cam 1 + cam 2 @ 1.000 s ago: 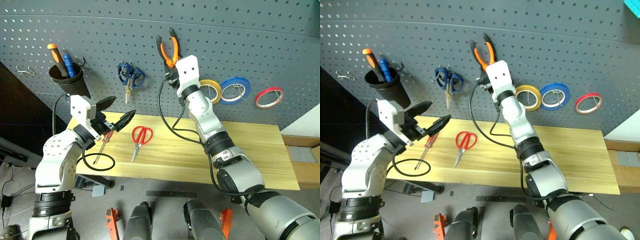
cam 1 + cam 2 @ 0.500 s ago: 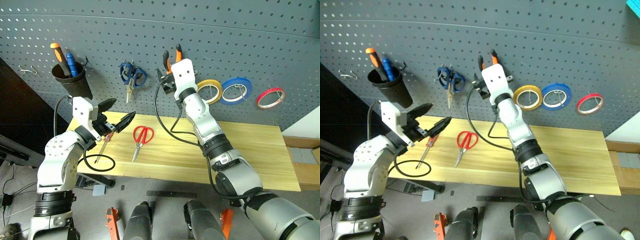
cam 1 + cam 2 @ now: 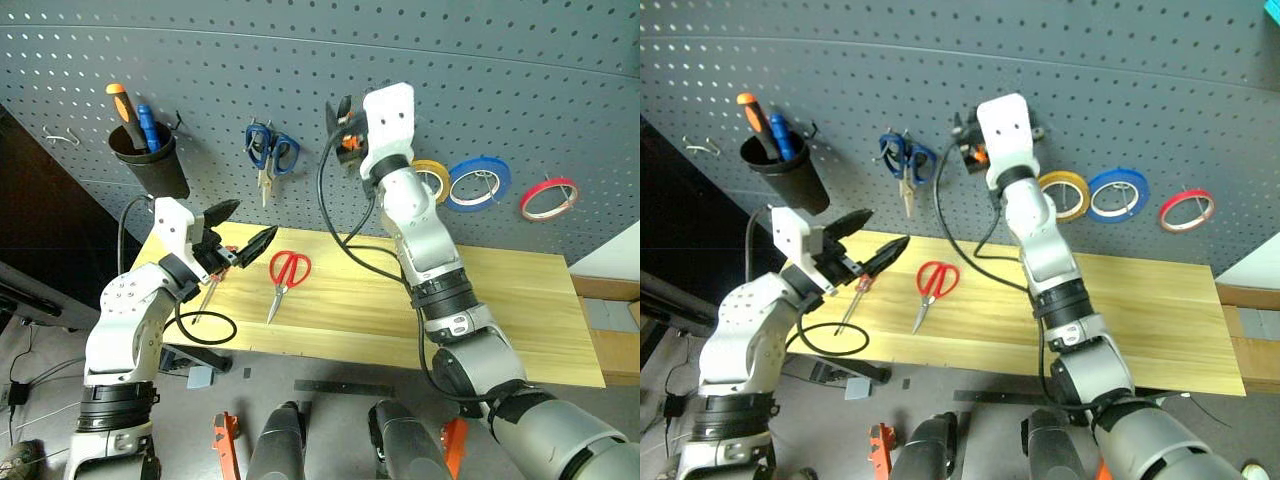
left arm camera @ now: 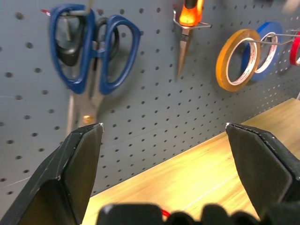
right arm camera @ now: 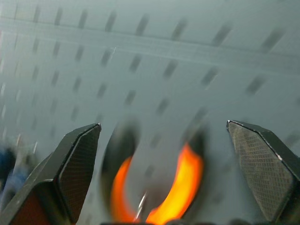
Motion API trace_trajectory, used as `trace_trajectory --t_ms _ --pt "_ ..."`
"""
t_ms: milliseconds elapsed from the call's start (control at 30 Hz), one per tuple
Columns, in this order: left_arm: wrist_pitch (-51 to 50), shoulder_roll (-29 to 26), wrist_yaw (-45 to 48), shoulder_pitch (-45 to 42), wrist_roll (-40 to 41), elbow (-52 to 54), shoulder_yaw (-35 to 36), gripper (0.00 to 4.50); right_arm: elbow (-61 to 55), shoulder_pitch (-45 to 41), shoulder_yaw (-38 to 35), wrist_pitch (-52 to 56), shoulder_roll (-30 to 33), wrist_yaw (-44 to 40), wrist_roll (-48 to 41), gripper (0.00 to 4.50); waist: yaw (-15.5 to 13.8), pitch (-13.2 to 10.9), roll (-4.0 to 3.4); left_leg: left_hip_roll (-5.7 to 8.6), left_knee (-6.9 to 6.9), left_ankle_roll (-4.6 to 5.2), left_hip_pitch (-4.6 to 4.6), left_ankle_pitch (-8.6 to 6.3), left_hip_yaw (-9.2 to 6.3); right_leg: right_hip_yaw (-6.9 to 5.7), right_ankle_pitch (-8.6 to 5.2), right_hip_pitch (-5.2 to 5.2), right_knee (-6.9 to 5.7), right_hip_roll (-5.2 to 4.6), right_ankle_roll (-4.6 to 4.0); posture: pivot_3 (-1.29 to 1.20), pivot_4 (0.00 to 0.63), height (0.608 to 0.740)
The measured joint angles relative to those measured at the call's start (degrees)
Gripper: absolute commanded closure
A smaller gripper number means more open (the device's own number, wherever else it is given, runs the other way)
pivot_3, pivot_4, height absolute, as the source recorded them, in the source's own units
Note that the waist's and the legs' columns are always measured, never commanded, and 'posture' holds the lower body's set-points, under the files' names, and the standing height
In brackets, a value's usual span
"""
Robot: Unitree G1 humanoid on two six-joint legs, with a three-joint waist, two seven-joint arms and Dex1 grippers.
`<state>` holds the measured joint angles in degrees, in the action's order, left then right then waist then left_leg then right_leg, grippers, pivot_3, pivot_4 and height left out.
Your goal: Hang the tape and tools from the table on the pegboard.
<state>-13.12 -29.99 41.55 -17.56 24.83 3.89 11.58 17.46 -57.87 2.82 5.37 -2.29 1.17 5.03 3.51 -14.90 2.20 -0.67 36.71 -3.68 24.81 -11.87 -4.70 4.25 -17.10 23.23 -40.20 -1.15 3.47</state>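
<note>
Pliers (image 4: 188, 18): hang on a pegboard hook, nose down, orange-and-black handles up, between the blue-handled scissors (image 3: 268, 150) and the yellow-tan tape ring (image 3: 432, 180).
Right gripper (image 5: 164, 136): fingers spread wide either side of the pliers handles, holding nothing that I can see (the tool seems to rest on its hook alone).
Step in hand: I judge the pliers hung and the release under way; draw the hand straight off the board so a finger does not catch a handle and lift the tool off its hook.
Tape: thin, smooth ring on its own hook, beside a blue roll (image 3: 478, 182) and a red roll (image 3: 549, 198).
Red-handled scissors (image 3: 284, 276): flat on the table near its left half, glossy plastic loops toward the pegboard, steel blades toward the front edge.
Screwdriver (image 3: 854, 300): slim metal shaft, clear red handle, near the table's left end.
Left gripper (image 3: 240, 230): jaws wide apart, empty, over the left end near the screwdriver.
Table (image 3: 520, 300): light wooden planks, visible grain.
Pegboard (image 3: 480, 70): dark grey, matte, rows of small holes.
Black cup (image 3: 150, 165): hung at left, holds orange and blue drivers.
</note>
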Motion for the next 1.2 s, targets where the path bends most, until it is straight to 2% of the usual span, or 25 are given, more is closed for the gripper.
trace_trajectory --t_ms 233,367,400,533,667,867,1200 --pt "0.11 0.41 -1.13 -0.01 -0.13 -0.03 -0.02 0.00 -14.07 -1.34 -4.56 9.68 0.02 -3.11 -9.35 0.02 0.15 0.00 0.00 -0.06 -0.29 0.00 0.01 0.00 -0.03 -0.08 -0.02 0.01 0.23 -0.06 -0.05 -0.05 0.234 0.740" --pt "-0.35 0.70 -2.37 1.60 -0.66 0.20 -0.08 0.00 -25.62 4.12 -7.04 20.60 4.39 -10.01 -19.94 0.02 0.00 0.00 0.00 -0.05 -0.41 0.01 0.01 0.00 -0.01 -0.09 -0.02 -0.04 0.34 -0.18 -0.05 -0.05 0.240 0.740" --pt "-1.15 0.69 -2.95 2.38 -1.28 0.25 -0.45 0.00 -28.78 7.25 -7.77 25.02 6.15 -12.42 -23.63 0.02 -0.03 0.00 0.00 -0.05 -0.44 0.01 0.02 0.00 -0.01 -0.09 -0.03 -0.03 0.37 -0.19 -0.05 -0.05 0.240 0.740" --pt "-7.78 0.40 -8.08 6.50 -5.19 0.21 -2.70 0.00 -39.60 23.68 -5.59 42.43 20.03 -23.23 -34.82 0.02 -0.16 -0.19 -0.31 -0.01 -0.47 0.04 0.08 0.00 -0.05 -0.08 -0.05 -0.03 0.46 -0.20 -0.09 -0.06 0.250 0.740" --pt "-15.78 0.06 -14.40 6.58 -9.90 0.21 -4.87 0.00 -47.91 30.50 -3.41 50.96 28.15 -29.47 -41.72 0.02 0.57 -0.29 -0.46 0.00 -0.46 0.08 -0.02 0.03 -0.04 -0.09 -0.06 -0.04 0.32 0.03 -0.09 -0.08 0.260 0.740" --pt "-26.20 0.44 -17.32 3.41 -13.46 -4.33 -9.01 0.00 -50.73 32.08 0.62 54.32 28.69 -28.15 -42.68 0.02 1.56 -0.29 -0.46 0.01 -0.45 0.09 -0.07 0.05 -0.04 -0.10 -0.05 -0.04 0.26 0.17 -0.10 -0.09 0.270 0.740" --pt "-28.66 7.60 -20.17 -3.83 -15.05 -18.15 -10.59 0.00 -51.46 31.85 6.67 55.11 29.11 -27.05 -41.32 0.02 1.32 -0.34 -0.42 0.06 -0.45 0.09 0.02 0.05 -0.04 -0.11 -0.05 -0.05 0.42 0.01 -0.09 -0.11 0.290 0.740"
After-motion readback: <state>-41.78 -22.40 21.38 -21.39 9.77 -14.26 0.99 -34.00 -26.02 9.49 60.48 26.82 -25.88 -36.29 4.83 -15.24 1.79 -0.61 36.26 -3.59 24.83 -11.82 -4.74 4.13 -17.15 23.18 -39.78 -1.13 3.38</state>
